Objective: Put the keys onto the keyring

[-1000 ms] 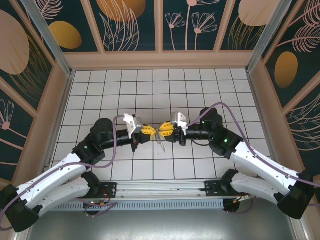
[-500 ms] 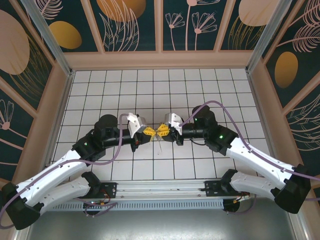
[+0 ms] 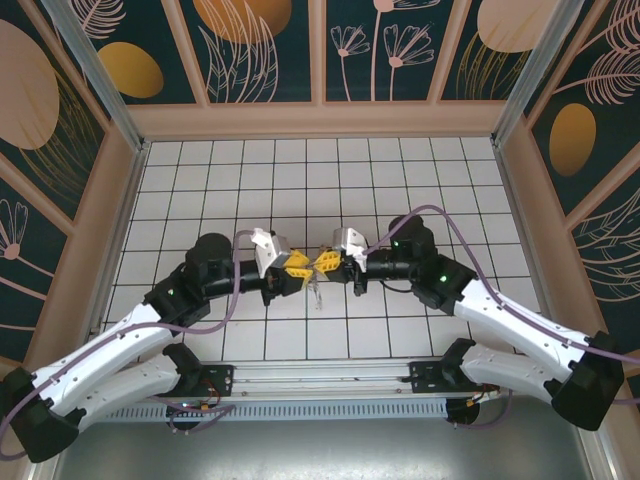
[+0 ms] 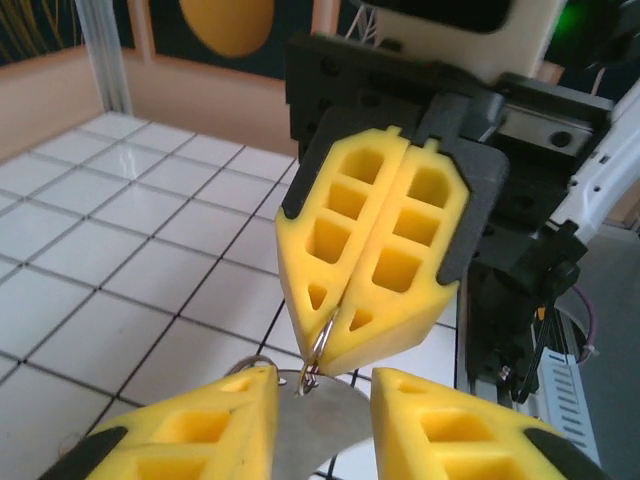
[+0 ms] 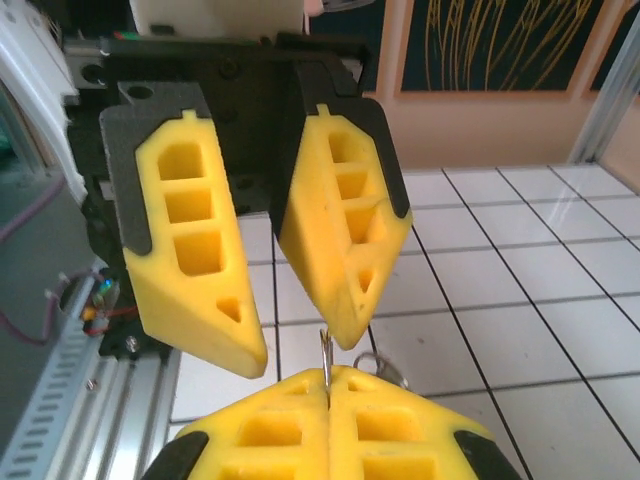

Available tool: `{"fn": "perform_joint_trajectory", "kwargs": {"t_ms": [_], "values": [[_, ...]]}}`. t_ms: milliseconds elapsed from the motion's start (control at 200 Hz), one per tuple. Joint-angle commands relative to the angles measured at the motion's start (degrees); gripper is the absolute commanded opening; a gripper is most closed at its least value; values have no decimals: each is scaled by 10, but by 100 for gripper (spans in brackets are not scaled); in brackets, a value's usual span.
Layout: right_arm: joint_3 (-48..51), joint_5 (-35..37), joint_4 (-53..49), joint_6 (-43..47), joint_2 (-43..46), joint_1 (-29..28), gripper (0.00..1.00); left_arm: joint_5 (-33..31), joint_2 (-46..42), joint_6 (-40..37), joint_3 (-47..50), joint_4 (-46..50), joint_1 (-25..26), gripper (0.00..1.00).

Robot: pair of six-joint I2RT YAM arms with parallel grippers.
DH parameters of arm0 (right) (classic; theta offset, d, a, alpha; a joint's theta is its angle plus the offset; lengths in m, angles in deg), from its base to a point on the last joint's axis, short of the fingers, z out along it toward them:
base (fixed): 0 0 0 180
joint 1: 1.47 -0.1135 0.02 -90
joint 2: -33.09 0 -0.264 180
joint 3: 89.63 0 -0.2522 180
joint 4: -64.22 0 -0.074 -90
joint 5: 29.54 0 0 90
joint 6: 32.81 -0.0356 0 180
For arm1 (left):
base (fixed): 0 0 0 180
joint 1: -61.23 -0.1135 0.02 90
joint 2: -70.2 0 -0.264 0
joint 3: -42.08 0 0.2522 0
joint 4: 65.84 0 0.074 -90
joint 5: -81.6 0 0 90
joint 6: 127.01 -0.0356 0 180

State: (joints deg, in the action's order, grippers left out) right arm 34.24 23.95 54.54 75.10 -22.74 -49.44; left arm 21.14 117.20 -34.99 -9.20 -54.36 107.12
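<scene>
Left wrist: mid-threading with right tool (image 4: 326,348) clamped on keyring (image 4: 312,368), left tool (image 4: 322,382) open astride key (image 4: 315,428), next needing a pinch.

Overhead; close wrist views facing, sharing keyring (image 4: 322,345).

Over the white table (image 3: 200,180), gridded in dark lines, sit yellow pads (image 4: 375,250) backed in black and a silver keyring (image 4: 322,342). Around the table, dark teal walls (image 3: 270,60) carry gold discs and pale flower outlines.
</scene>
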Motion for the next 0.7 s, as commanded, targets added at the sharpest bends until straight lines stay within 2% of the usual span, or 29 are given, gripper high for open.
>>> {"fn": "perform_joint_trajectory", "kwargs": {"t_ms": [0,150,265,696], "values": [[35,-54,134,-67,32,9,0,28,-27,48,46,-118,4,33],[73,-85,237,-134,38,13,0,49,-50,84,84,-196,4,34],[88,-104,293,-166,29,13,0,58,-51,89,87,-207,4,34],[101,-124,332,-196,18,13,0,76,-36,97,82,-249,4,31]]}}
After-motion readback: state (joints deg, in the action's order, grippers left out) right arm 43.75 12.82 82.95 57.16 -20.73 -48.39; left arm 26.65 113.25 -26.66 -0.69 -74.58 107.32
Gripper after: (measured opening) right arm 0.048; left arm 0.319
